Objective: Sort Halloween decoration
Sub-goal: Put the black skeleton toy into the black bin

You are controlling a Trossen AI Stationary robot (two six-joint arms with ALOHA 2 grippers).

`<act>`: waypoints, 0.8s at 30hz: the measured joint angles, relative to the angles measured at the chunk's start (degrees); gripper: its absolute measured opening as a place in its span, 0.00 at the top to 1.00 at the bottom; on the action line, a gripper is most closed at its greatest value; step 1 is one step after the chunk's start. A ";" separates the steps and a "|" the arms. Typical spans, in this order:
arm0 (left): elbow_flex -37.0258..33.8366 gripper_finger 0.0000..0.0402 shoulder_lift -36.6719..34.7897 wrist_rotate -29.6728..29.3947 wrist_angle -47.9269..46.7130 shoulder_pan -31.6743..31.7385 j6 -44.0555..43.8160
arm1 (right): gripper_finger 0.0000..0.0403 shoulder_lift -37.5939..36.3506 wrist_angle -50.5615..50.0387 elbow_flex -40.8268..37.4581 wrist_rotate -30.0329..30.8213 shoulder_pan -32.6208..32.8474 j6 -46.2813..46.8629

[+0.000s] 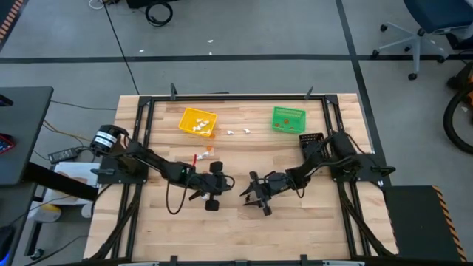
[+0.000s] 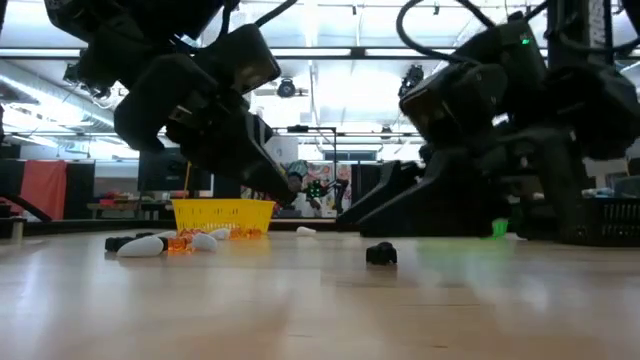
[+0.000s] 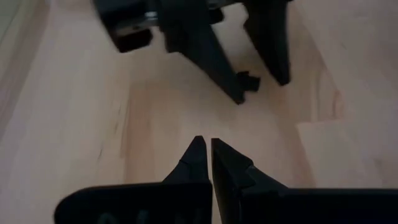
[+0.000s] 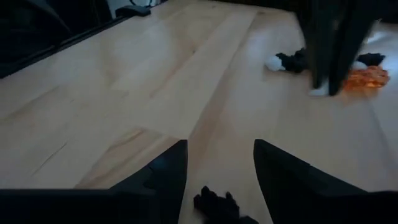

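Black is the colour of the tiny trinket (image 4: 217, 204) I am after, and it lies on the wooden table (image 1: 236, 229) right between the two fingers of my right tool (image 4: 219, 163). That tool stands wide, with nothing in it yet. I hold it low over the trinket, I think, so the fingers can close on it from both sides. In the view from above, my right tool (image 1: 255, 196) is near the middle of the frame, a bit right of centre.

My left tool (image 3: 205, 149) is pinched shut and holds nothing. It sits just left of centre in the top view (image 1: 216, 193), close to the right one, and I guess it is only waiting.

More trinkets lie in a little heap (image 1: 203, 154) of white, orange and black, under my left tool in the top view. A few white ones (image 1: 238, 131) lie between the yellow bin (image 1: 198, 121) and the green bin (image 1: 288, 119), both near the top edge of the table. Some white ones are already in the yellow bin.

I think the bins are kept apart so each colour gets its own home. Most trinkets are not sorted yet.
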 joint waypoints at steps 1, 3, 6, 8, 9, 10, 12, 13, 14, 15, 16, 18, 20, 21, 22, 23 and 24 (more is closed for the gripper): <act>0.00 1.00 -0.38 -0.05 -0.76 -0.07 -0.46 | 0.53 1.05 0.86 0.44 -0.13 0.00 -0.20; 0.06 1.00 -1.11 -0.05 -2.30 -0.40 -1.01 | 0.53 3.20 2.55 1.25 -0.31 -0.01 -0.76; 0.04 1.00 -2.05 -0.05 -3.90 -0.51 -1.17 | 0.53 5.69 4.26 1.83 -0.31 -0.07 -1.89; 0.01 1.00 -2.85 -0.09 -5.48 -0.48 -1.22 | 0.54 6.62 5.24 1.97 -0.03 -0.24 -2.00; 0.00 1.00 -3.00 -0.16 -5.45 -0.45 -1.33 | 0.55 6.80 5.06 1.95 -0.03 -0.35 -1.87; 0.05 1.00 -3.01 -0.26 -5.29 -0.44 -1.40 | 0.57 7.27 5.49 1.91 -0.20 -0.41 -1.46; 0.03 1.00 -3.19 -0.25 -6.11 -0.46 -1.39 | 0.60 7.35 5.07 1.91 -0.39 -0.44 -1.07; 0.00 1.00 -3.31 -0.25 -6.12 -0.46 -1.40 | 0.62 7.35 4.83 1.92 -0.46 -0.43 -1.01; 0.01 1.00 -3.39 -0.25 -6.07 -0.46 -1.41 | 0.65 7.34 4.69 1.91 -0.49 -0.39 -1.02; 0.02 1.00 -3.40 -0.25 -6.14 -0.46 -1.40 | 0.68 7.34 4.60 1.86 -0.52 -0.39 -1.03; 0.02 1.00 -3.40 -0.25 -6.40 -0.46 -1.40 | 0.71 7.34 4.38 1.86 -0.57 -0.42 -1.07; 0.00 1.00 -3.40 -0.25 -6.51 -0.46 -1.41 | 0.77 7.36 3.97 1.84 -0.58 -0.42 -1.22; 0.00 1.00 -3.40 -0.25 -6.55 -0.46 -1.41 | 0.83 7.38 3.43 1.84 -0.58 -0.44 -1.24; 0.00 1.00 -3.40 -0.25 -6.66 -0.46 -1.40 | 0.86 7.38 3.43 1.84 -0.56 -0.48 -1.18; 0.00 1.00 -3.40 -0.25 -6.64 -0.44 -1.41 | 0.89 7.40 3.43 1.84 -0.56 -0.50 -1.04; 0.00 1.00 -3.40 -0.25 -6.61 -0.44 -1.40 | 0.91 7.40 3.42 1.83 -0.54 -0.52 -0.96; 0.00 1.00 -3.40 -0.25 -6.63 -0.46 -1.40 | 0.93 7.32 3.41 1.81 -0.56 -0.57 -0.85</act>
